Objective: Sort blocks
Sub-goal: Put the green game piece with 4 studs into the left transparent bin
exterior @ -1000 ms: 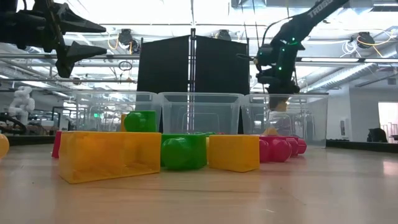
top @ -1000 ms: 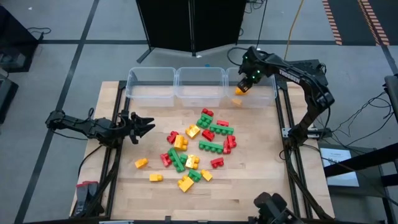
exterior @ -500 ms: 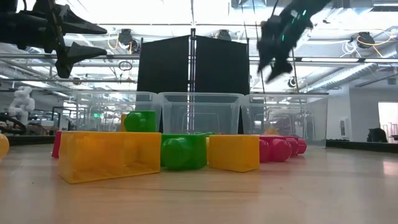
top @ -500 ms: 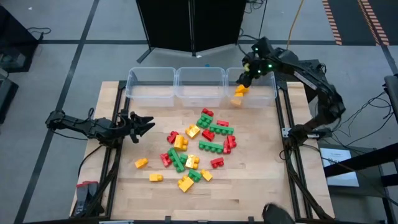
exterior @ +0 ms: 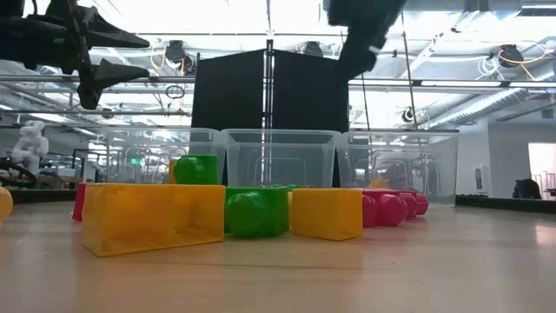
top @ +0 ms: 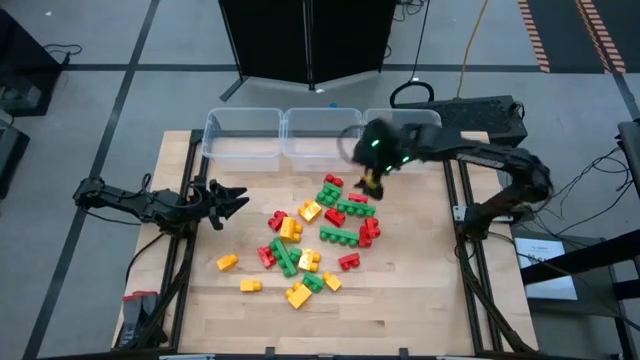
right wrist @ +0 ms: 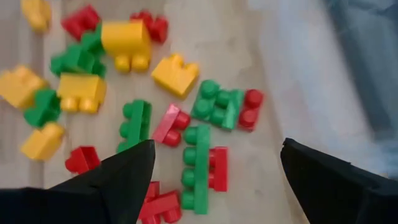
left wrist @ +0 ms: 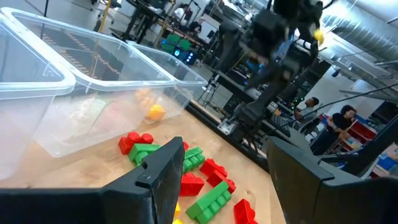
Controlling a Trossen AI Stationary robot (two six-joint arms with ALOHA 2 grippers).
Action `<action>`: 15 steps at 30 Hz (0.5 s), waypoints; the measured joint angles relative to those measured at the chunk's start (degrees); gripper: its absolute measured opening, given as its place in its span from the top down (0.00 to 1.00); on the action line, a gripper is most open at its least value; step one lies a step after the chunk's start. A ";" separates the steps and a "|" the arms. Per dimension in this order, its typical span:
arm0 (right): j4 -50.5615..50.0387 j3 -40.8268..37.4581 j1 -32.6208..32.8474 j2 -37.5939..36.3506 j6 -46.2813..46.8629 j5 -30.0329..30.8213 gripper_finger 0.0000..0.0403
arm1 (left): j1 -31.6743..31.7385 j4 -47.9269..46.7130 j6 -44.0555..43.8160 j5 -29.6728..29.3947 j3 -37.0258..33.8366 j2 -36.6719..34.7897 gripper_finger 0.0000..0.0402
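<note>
Right tool (top: 372, 178) hovers over the far edge of the blocks (top: 320, 235), fingers apart with nothing between them, just in front of the three clear bins (top: 320, 135). The blocks lie scattered mid-tabletop (top: 420, 290), red, green and yellow mixed; two yellow pieces (left wrist: 154, 112) already sit in the right-hand bin. Key relation: from the right tool the pile spreads toward the near side and the left; the closest pieces, the red and green ones at the pile's far edge (top: 333, 187), lie just beside and below it. In the right wrist view a long green block (right wrist: 198, 168) lies between the finger lines, its long axis roughly along the view direction, so the tool would likely need to span its short side. Left tool (top: 228, 203) waits at the left edge of the tabletop, fingers apart and empty, well apart from the pile; the right arm is nearer.
</note>
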 joint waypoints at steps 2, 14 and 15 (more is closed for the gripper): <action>0.24 0.00 1.97 3.74 -0.92 0.10 0.16 | 0.00 0.00 0.00 0.00 0.00 0.00 0.48; 2.08 -0.07 4.39 24.03 -5.42 0.09 0.16 | 0.00 -0.25 0.00 1.16 0.00 -0.01 0.48; 2.13 -0.07 4.39 25.10 -5.44 0.07 0.16 | 0.00 -0.25 0.00 1.27 0.00 0.00 0.48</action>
